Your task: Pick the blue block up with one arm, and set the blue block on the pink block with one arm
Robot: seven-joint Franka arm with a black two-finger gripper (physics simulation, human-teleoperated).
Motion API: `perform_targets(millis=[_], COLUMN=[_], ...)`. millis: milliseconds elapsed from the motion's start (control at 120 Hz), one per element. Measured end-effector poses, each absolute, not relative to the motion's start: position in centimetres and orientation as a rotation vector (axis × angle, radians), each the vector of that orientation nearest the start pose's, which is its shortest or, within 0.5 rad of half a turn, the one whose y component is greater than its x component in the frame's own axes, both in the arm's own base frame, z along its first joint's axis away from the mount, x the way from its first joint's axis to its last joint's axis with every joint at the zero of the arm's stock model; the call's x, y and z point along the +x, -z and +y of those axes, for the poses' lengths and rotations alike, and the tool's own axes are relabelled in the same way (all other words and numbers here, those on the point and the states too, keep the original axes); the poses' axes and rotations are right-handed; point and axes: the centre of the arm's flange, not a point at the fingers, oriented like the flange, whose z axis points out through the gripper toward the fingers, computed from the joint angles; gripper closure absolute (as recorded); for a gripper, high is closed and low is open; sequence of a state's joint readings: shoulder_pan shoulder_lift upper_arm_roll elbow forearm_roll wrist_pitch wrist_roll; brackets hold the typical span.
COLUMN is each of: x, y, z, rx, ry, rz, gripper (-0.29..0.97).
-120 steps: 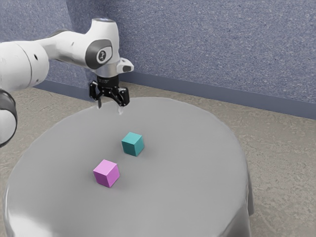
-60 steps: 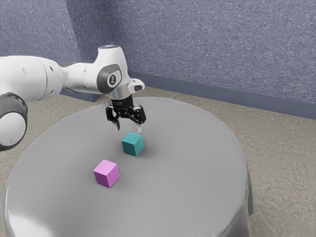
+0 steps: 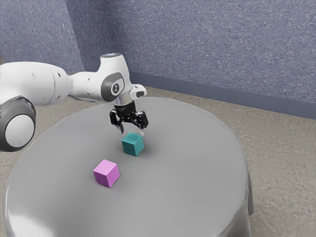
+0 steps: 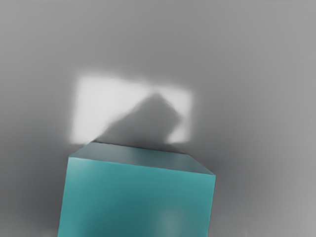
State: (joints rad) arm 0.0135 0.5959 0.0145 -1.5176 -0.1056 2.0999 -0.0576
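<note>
- My gripper [image 3: 132,129] hangs just above the blue block [image 3: 133,144]. Its jaws are spread apart and grip nothing, and I cannot tell whether they brush the block's upper edges.
- The blue block (more teal than blue in these renders) rests flat on the round grey table [image 3: 197,163], around its middle.
- In the wrist view the blue block [image 4: 137,197] sits right under my hand, and its shadow [image 4: 148,121] falls across a bright patch [image 4: 98,103] on the table [image 4: 256,74].
- The pink block [image 3: 106,173] lies on the table nearer the camera, toward the exterior view's left of the blue one and apart from it.
- The arm [image 3: 74,86] reaches in from the exterior view's left.
</note>
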Motion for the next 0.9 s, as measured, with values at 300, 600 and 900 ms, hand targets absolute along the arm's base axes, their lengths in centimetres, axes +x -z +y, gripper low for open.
perform_targets(millis=[300, 600, 900], x=[70.7, 69.3, 69.5], y=[-29.4, -28.1, -25.9], z=[1.8, 1.7, 1.8], rx=[-3.222, -3.242, -3.243], ry=[-0.027, -0.047, -0.056], rz=[-0.150, -0.124, -0.098], gripper=[0.00, 0.00, 0.00])
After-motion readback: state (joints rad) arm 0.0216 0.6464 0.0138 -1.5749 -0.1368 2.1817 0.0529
